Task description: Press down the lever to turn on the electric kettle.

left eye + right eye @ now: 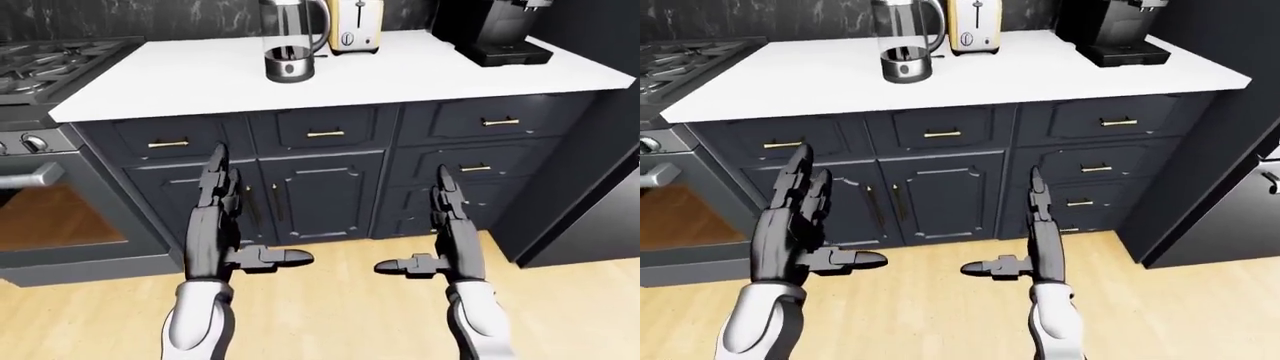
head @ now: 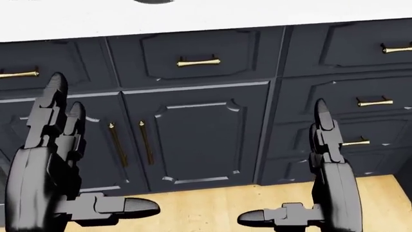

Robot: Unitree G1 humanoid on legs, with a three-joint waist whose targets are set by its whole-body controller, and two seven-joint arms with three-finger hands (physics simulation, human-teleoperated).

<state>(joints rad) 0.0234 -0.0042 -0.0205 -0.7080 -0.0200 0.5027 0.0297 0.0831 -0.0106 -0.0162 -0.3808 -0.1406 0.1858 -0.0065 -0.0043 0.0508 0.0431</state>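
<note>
so the electric kettle (image 1: 291, 37) stands at the upper middle of the left-eye view on the white table (image 1: 400, 75). left robot hand (image 1: 225, 225) and right robot hand (image 1: 445, 229) hang low, fingers spread, empty. step closer first, then raise one hand above its lever.

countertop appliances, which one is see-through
The electric kettle, leftmost of the three on the white counter. Its body is clear glass on a silver base, while the toaster beside it is cream and the coffee maker at right is solid black.
</note>
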